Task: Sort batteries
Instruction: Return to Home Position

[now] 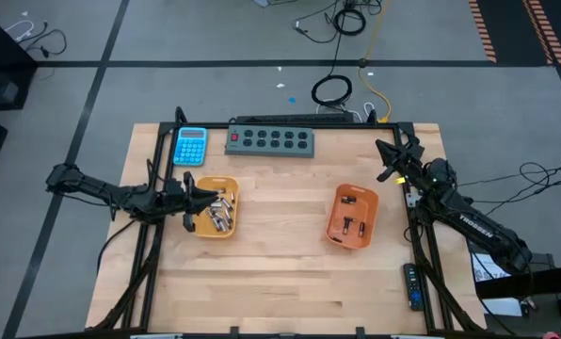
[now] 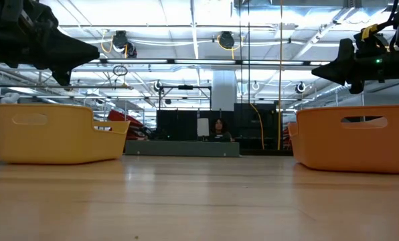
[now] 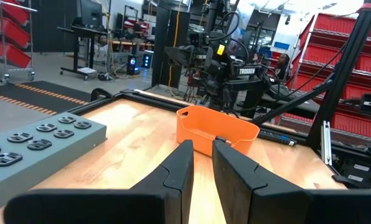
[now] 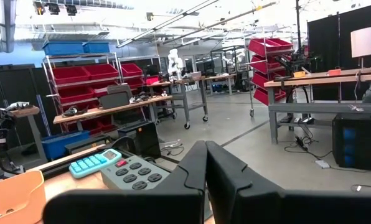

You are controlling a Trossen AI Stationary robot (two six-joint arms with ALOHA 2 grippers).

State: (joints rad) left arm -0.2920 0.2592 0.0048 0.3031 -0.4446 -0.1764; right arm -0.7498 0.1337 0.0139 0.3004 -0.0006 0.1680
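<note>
Several silvery batteries (image 1: 219, 215) lie in the yellow tray (image 1: 227, 180) on the table's left half. A few small dark batteries (image 1: 348, 226) lie in the orange tray (image 1: 356, 189) on the right half. My left gripper (image 1: 213, 195) hovers over the yellow tray's left part, raised above its rim in the low view (image 2: 92, 51). Its fingers are open by a narrow gap (image 3: 202, 144) with nothing between them. My right gripper (image 1: 381, 147) is shut (image 4: 205, 147) and held high near the table's far right corner (image 2: 316, 69), away from both trays.
A blue calculator (image 1: 190, 146) and a grey power strip (image 1: 270, 140) lie along the far edge. A dark remote-like device (image 1: 411, 282) sits at the right edge. Black frame rails border the table. Bare wood lies between the trays and toward the near edge.
</note>
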